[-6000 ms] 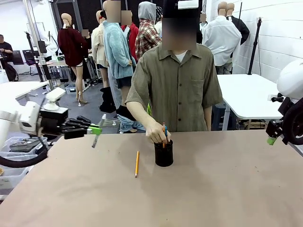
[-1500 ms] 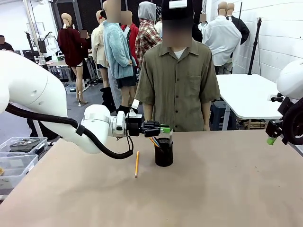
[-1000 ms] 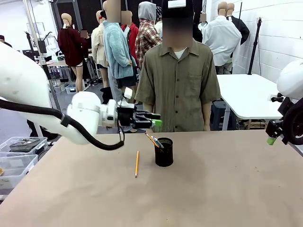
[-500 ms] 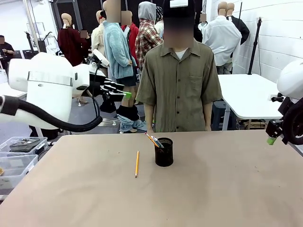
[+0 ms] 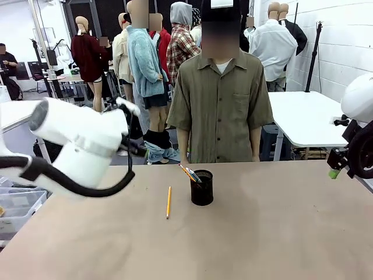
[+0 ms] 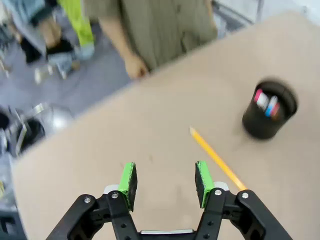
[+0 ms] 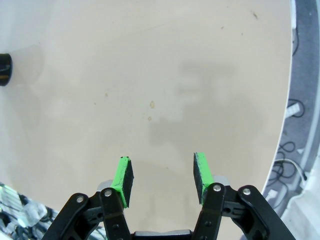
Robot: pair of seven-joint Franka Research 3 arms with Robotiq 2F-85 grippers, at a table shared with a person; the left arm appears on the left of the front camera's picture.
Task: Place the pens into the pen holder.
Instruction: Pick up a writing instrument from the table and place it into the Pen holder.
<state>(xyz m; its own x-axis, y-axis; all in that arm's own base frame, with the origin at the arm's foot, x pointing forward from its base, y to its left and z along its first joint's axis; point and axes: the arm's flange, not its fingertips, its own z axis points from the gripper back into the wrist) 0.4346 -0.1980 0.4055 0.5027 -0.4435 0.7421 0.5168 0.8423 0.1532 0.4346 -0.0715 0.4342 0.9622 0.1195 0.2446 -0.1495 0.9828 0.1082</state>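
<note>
The black mesh pen holder (image 5: 202,187) stands at the far middle of the table, with pens (image 5: 189,173) leaning out of it to the left. A yellow-orange pencil (image 5: 168,202) lies flat on the table just left of it. In the left wrist view my left gripper (image 6: 166,179) hangs open and empty above the table. The pencil (image 6: 215,159) lies just beyond its right finger, and the pen holder (image 6: 270,116) with its coloured pen ends (image 6: 265,100) is farther right. My right gripper (image 7: 163,176) is open and empty over bare table, with the pen holder (image 7: 4,69) at the far left edge.
A person in an olive shirt (image 5: 220,99) stands at the far edge behind the holder, one hand (image 6: 136,67) hanging by the table edge. My left arm's white body (image 5: 76,146) fills the left side. Plastic bins (image 5: 17,201) sit off the table's left.
My left arm has pulled back from above the pen holder to the left and swung round, empty. The pens in the holder now lean to the left; the pencil and the right arm have not moved.
</note>
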